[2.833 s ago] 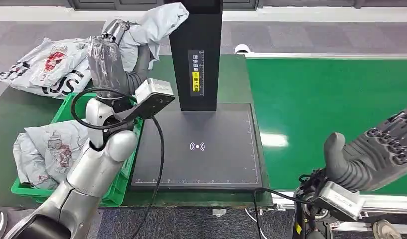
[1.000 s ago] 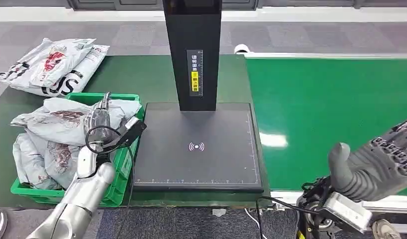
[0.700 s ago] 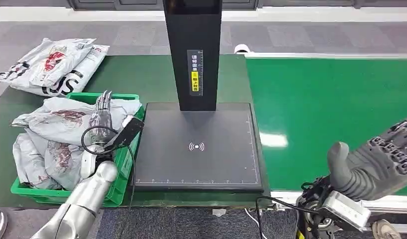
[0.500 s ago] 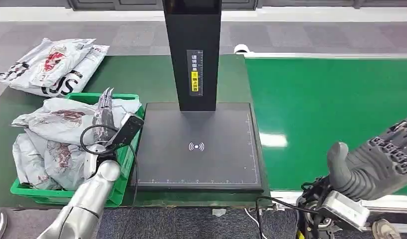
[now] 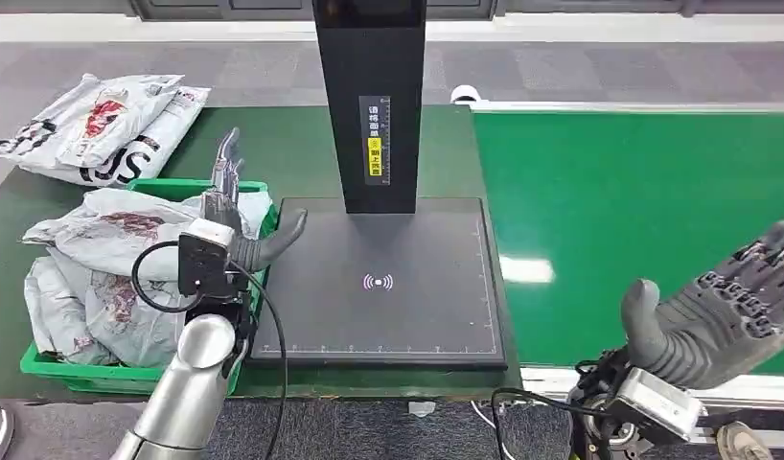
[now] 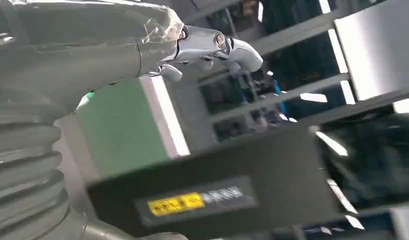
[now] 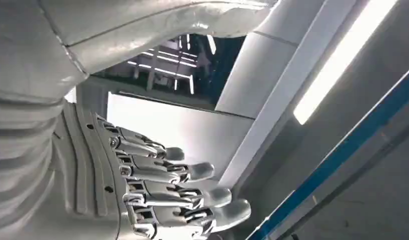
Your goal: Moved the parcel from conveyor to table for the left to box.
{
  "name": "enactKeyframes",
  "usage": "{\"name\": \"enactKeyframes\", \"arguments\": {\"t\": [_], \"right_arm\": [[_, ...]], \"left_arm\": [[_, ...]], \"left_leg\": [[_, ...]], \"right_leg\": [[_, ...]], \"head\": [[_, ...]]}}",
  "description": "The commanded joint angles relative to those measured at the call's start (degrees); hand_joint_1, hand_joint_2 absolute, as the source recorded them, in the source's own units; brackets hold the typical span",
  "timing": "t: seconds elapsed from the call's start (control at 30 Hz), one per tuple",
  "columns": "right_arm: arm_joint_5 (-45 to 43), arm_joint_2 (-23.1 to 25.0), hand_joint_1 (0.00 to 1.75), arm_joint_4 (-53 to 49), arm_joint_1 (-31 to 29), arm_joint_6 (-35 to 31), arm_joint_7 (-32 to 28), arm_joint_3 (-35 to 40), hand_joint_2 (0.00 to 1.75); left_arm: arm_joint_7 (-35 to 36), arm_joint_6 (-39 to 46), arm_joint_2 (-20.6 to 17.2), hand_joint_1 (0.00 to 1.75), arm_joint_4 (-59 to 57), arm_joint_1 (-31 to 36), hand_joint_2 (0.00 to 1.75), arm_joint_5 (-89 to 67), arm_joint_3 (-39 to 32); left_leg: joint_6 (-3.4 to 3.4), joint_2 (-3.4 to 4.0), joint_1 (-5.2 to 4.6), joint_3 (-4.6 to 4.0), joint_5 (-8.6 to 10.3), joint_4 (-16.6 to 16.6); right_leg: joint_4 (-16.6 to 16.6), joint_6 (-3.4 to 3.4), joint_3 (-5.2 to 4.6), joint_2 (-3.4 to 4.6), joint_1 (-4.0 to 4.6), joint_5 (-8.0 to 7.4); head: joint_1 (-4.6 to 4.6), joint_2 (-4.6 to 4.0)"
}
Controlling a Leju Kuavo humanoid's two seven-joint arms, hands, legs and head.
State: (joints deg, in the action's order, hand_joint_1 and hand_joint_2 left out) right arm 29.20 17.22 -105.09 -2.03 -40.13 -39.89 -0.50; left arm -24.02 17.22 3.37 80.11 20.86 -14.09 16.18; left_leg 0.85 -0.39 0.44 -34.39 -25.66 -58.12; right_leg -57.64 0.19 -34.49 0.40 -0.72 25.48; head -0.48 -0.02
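From above, the parcel (image 5: 139, 225) lies in the green crate (image 5: 129, 376). My left hand (image 5: 237, 225) hovers above, fingers spread, empty. My right hand (image 5: 724, 311) is wide by the conveyor (image 5: 637, 192); its wrist view seems to show ceiling.

The green conveyor belt (image 5: 637, 201) lies bare and flat, open to a hand from above. On the table, the black scanner column (image 5: 371, 105) stands upright at the rear of the dark scanning pad (image 5: 383, 307), blocking passage there. The green crate (image 5: 129, 369), heaped with grey parcels (image 5: 110, 230), crowds the pad's left edge.
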Motion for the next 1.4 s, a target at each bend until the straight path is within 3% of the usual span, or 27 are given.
{"name": "enactKeyframes", "arguments": {"t": [0.03, 0.33, 0.53, 0.77, 0.9, 1.4], "right_arm": [[0.01, -4.93, 0.00, 11.84, -2.65, 0.13, 6.17, 4.96, 1.75], [-0.05, -4.95, 0.00, 11.86, -2.58, 0.13, 6.08, 4.92, 1.75], [-3.64, -9.01, 0.00, 20.95, -3.15, 0.26, 16.32, 9.78, 1.75], [-8.63, -10.70, 0.00, 28.66, 0.09, 1.53, 19.46, 10.99, 1.75], [-8.45, -10.59, 0.00, 31.60, 1.77, 3.25, 22.24, 10.47, 1.75], [-7.56, -10.24, 0.00, 32.41, 2.76, 5.48, 23.36, 8.31, 1.75]], "left_arm": [[-1.00, -5.41, 2.97, 0.00, 0.25, 0.11, 1.75, 8.54, 12.04], [-1.15, -5.35, 2.80, 0.00, 0.06, 0.21, 1.75, 8.62, 11.91], [-0.97, -5.88, 5.21, 0.00, -11.56, 1.48, 1.75, 11.30, 11.64], [-1.55, -3.94, 5.06, 0.00, -19.23, -2.22, 1.75, 10.77, 8.11], [-0.55, -1.33, 4.59, 0.00, -19.24, -6.12, 1.75, 8.75, 5.73], [2.09, -2.67, 5.30, 0.00, -12.28, -14.14, 1.75, 4.90, -2.70]], "left_leg": [[-0.06, -0.14, 0.03, 0.19, 0.05, 0.16], [-0.04, -0.01, 0.02, 0.14, 0.01, 0.11], [-0.05, -0.05, 0.02, 0.29, 0.05, 0.20], [-0.05, 0.03, -0.01, 0.42, 0.04, 0.32], [-0.03, 0.08, -0.02, 0.47, -0.01, 0.36], [-0.07, 0.14, 0.00, 0.22, -0.17, 0.16]], "right_leg": [[0.24, 0.02, 0.30, -0.20, 0.05, -0.03], [0.14, -0.01, 0.22, -0.11, 0.03, -0.02], [0.28, 0.01, 0.38, -0.15, 0.05, -0.06], [0.34, -0.01, 0.47, -0.08, -0.01, -0.05], [0.37, -0.02, 0.51, -0.03, -0.01, -0.01], [0.17, 0.00, 0.26, 0.03, 0.00, 0.17]], "head": [[-0.02, 0.02], [0.00, 0.02], [0.00, 0.00], [0.00, 0.00], [0.00, 0.02], [0.00, 0.00]]}}
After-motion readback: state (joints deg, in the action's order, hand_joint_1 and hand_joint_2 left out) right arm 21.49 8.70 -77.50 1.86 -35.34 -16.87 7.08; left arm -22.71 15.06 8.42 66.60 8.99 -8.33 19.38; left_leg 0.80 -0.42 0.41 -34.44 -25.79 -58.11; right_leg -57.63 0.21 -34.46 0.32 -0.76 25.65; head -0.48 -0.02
